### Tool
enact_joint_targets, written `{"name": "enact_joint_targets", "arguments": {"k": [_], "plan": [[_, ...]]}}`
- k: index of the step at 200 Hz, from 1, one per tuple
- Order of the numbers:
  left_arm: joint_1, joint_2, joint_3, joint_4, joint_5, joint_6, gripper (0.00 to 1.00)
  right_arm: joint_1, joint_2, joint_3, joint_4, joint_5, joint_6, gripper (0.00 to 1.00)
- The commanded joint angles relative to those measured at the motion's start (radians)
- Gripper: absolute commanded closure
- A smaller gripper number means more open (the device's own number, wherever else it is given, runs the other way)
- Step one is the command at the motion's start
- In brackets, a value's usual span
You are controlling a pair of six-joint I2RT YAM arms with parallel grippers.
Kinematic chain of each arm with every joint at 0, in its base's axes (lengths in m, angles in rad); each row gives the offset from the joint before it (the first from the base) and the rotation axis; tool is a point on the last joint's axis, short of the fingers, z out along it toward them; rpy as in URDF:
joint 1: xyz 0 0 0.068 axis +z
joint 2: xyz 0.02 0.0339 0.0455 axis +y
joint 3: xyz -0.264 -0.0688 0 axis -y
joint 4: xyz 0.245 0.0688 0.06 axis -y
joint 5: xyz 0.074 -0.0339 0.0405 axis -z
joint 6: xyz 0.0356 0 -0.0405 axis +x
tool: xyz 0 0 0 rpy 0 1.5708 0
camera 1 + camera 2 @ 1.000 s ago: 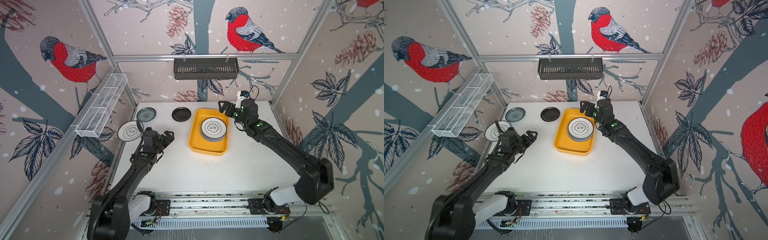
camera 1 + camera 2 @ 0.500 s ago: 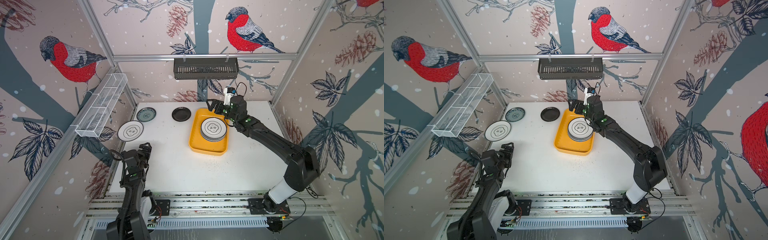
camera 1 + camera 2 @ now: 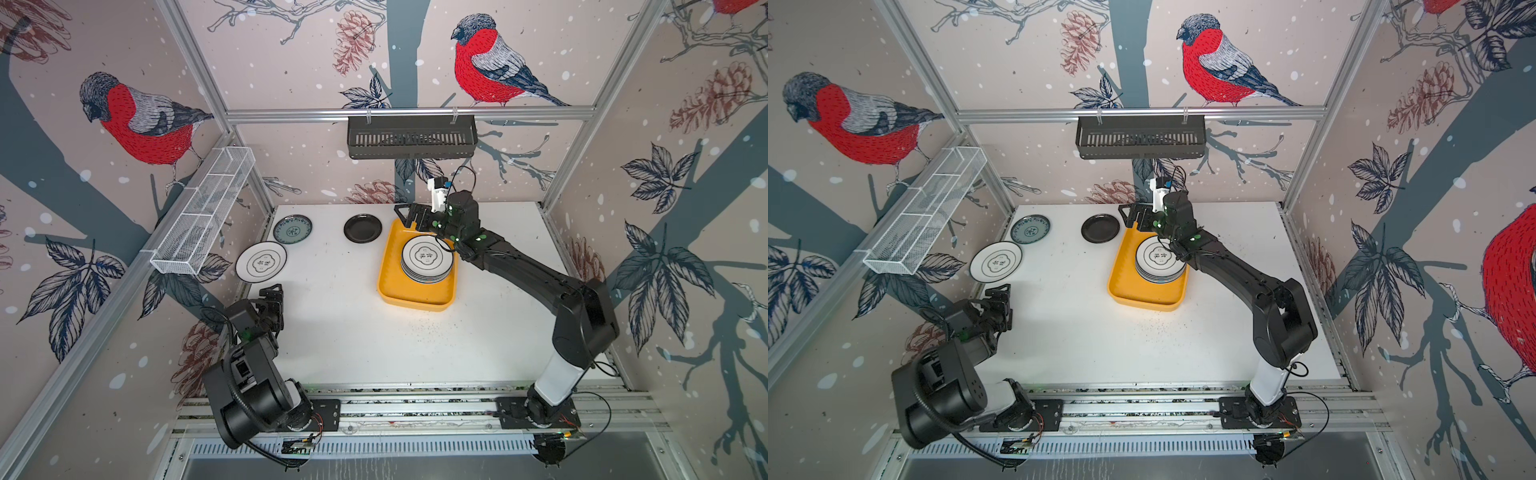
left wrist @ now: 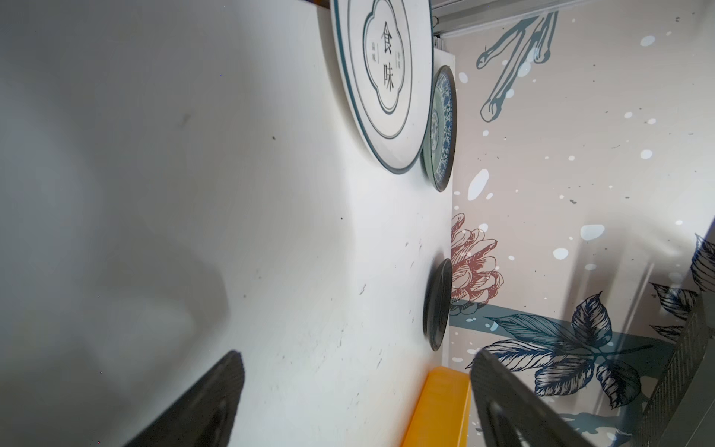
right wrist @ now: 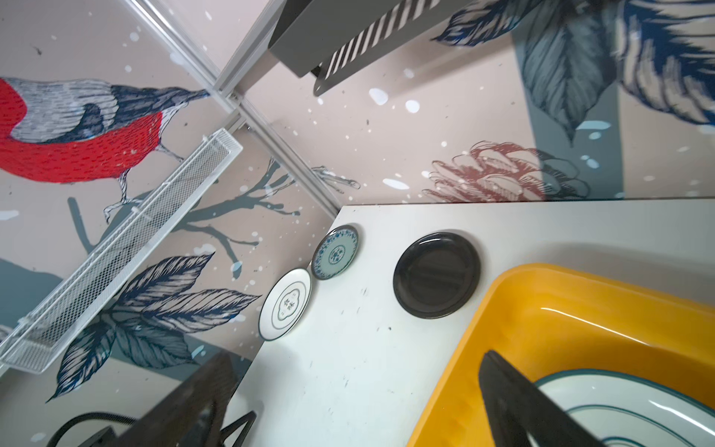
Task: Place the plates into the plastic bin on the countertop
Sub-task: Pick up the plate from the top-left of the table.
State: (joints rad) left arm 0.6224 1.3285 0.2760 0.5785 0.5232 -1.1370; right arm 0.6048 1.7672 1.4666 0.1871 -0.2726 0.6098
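While the right hand (image 3: 404, 216) gapes, the black plate (image 3: 362, 228) lies near

**Operator:** Is there any writing on these plates?

**Spotter:** Yes. Look at the white plate (image 4: 387, 77) by the left edge of the countertop (image 4: 271, 193). Inside its flower outline you can read two large characters, 食 and 味, sharp in the left wrist view. Smaller characters sit beside them, too fine for you to make out.

**Operator:** Anywhere else?

**Spotter:** The uppermost plate (image 3: 427, 256) in the plastic bin (image 3: 388, 286) gives you the same 食味 at its centre, in both top views.
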Motion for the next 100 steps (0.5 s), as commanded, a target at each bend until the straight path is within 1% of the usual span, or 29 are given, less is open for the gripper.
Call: {"name": "enact_joint_targets", "arguments": {"k": [1,16,43,71,87,100], "plan": [[0.028,0.091,0.033,0.161,0.069,-0.007,0.09,0.021,0.035,0.067,-0.018,-0.051,-0.057,0.00],[0.047,0.174,0.057,0.225,0.114,-0.020,0.10,0.031,0.058,0.111,-0.049,-0.048,-0.083,0.00],[0.060,0.326,0.070,0.411,0.154,-0.104,0.13,0.035,0.082,0.158,-0.080,-0.054,-0.106,0.00],[0.060,0.463,0.084,0.583,0.157,-0.202,0.16,0.035,0.090,0.180,-0.115,-0.054,-0.126,0.00],[0.060,0.513,0.101,0.622,0.148,-0.234,0.17,0.035,0.090,0.181,-0.128,-0.052,-0.134,0.00],[0.060,0.537,0.117,0.619,0.136,-0.239,0.17,0.035,0.085,0.179,-0.137,-0.041,-0.138,0.00]]}}
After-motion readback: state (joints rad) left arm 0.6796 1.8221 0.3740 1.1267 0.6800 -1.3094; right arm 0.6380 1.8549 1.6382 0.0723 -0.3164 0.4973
